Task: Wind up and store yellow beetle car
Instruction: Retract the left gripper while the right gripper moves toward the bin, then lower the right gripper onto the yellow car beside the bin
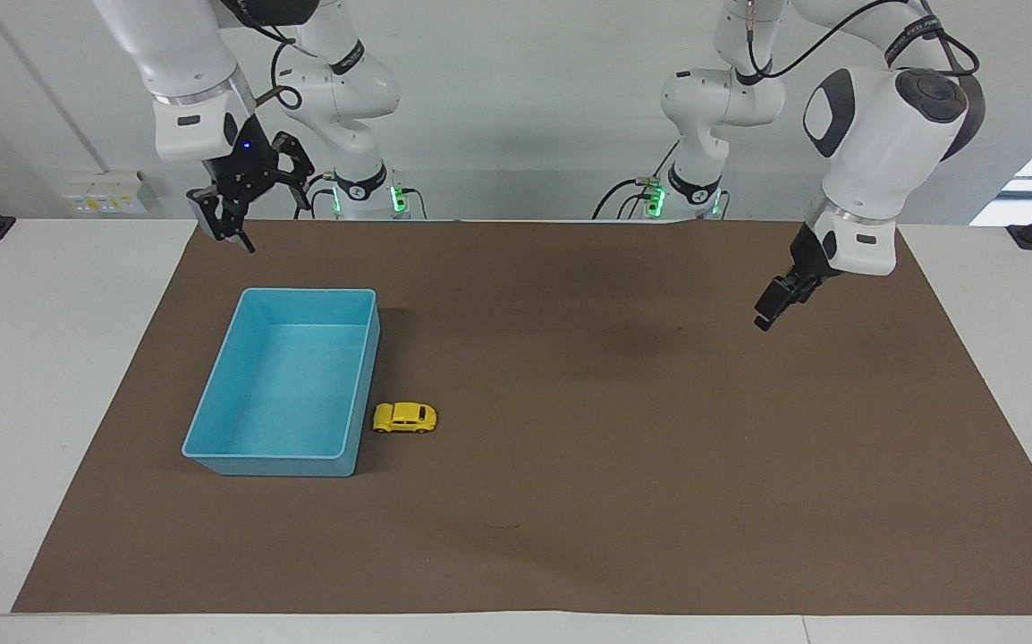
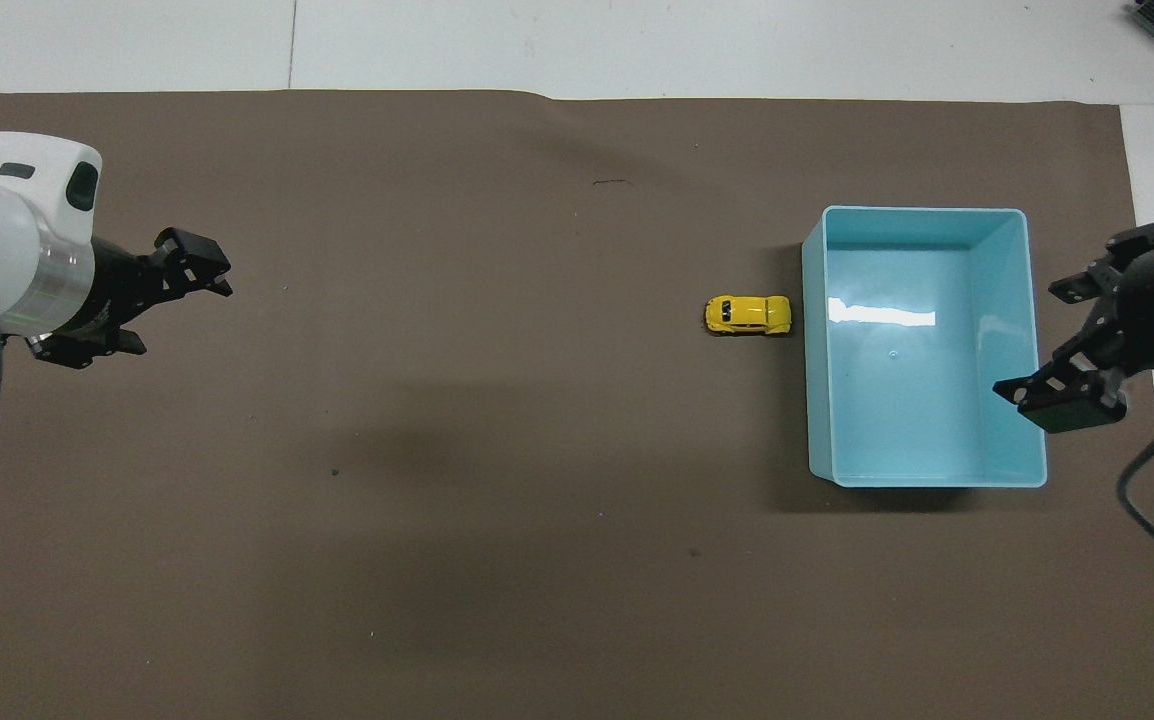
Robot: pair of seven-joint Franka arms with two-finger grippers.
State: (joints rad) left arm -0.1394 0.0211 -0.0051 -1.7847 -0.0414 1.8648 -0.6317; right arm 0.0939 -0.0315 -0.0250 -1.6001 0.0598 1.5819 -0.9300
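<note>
- The yellow beetle car (image 1: 404, 418) stands on the brown mat (image 1: 623, 501), just beside the blue bin (image 1: 212, 447) and outside it; nothing holds it, so I judge the task is at its start.
- The left gripper (image 1: 771, 307) hangs over bare mat, well apart from the car. Its fingers seem wide, though seen edge-on.
- The right gripper (image 1: 232, 217) is up near the bin's corner, fingers wide, empty.
- Next: one gripper must come down over the small car.
- White desk (image 1: 51, 376), pale wall.
</note>
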